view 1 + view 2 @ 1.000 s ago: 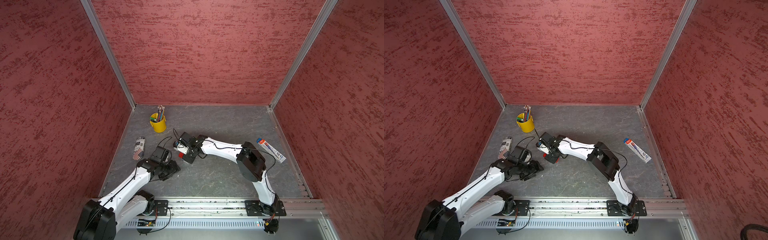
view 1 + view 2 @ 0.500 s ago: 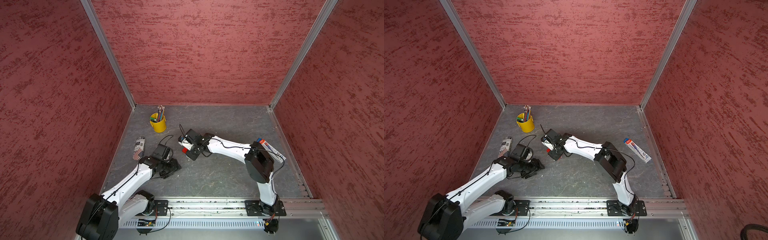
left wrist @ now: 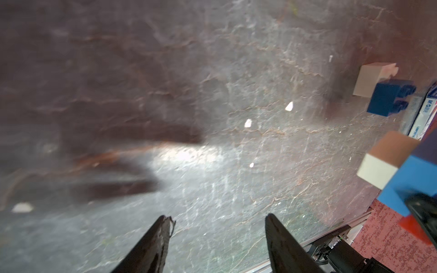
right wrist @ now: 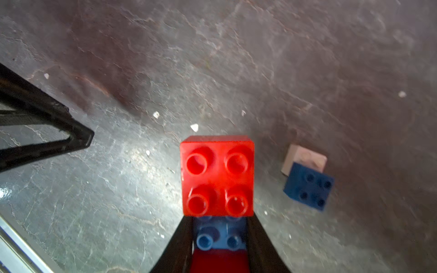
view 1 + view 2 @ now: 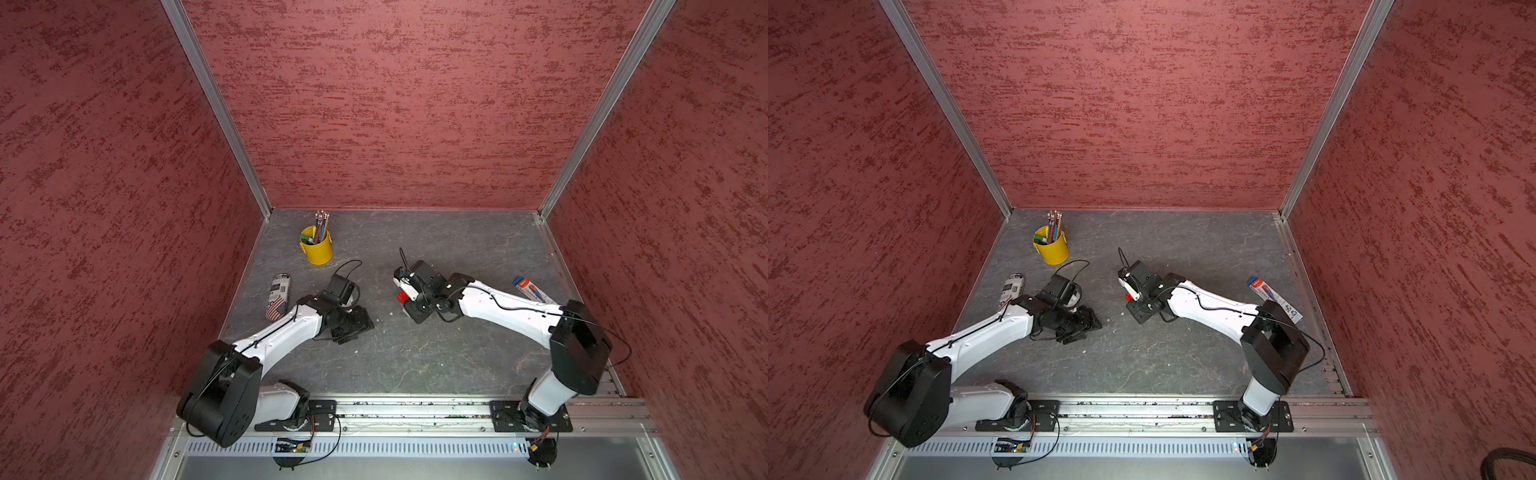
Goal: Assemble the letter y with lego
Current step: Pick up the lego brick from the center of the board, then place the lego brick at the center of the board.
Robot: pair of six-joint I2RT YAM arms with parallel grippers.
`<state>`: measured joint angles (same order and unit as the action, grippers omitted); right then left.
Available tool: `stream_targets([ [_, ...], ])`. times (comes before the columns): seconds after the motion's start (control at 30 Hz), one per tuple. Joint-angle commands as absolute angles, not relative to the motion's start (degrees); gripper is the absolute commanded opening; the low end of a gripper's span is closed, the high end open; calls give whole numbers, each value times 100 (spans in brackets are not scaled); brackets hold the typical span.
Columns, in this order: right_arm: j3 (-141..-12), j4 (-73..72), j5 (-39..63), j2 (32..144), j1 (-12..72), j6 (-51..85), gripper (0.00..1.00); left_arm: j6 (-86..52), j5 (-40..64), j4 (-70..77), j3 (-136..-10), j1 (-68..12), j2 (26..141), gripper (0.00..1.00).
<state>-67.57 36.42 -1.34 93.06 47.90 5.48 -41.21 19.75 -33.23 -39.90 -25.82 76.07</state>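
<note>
While your right tool (image 4: 218,221) is shut hard on the long light-blue studded plastic brick (image 4: 220,238), the partly built letter y (image 3: 406,175) of joined red, blue and white bricks rides with it, seemingly lifted clear of the grey stone-patterned bench (image 4: 307,71). Gripping that middle brick makes sense. It leaves the red square studded brick (image 4: 217,175) at the outer end bare with its studs exposed, and the white square side brick (image 3: 376,169) uncovered, so new pieces can be pressed on without the jaws in the way. Your left tool (image 3: 217,236) stands about half open with nothing between its fingers, low over bare bench and well apart from the figure; I read that as ready to fetch. What remains lies near the held figure: a dark-blue square studded brick (image 4: 308,186) touching a second white square brick (image 4: 302,157), both resting on the bench. You cannot tell from these views whether those two are already pressed together.
</note>
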Motion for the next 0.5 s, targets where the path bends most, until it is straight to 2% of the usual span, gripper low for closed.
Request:
stream_targets([
  [0.0,-6323,3501,-393,8802,4622,1068,26,-3908,2100,-3065,-4332,-2711,7938,66],
  [0.2,-5549,3384,-410,8148,4245,1672,27,-3782,2160,-3025,-4799,-2884,8518,66],
  [0.47,-5161,3396,-766,8184,3745,2096,27,-3742,2182,-3003,-5040,-2975,8835,66],
])
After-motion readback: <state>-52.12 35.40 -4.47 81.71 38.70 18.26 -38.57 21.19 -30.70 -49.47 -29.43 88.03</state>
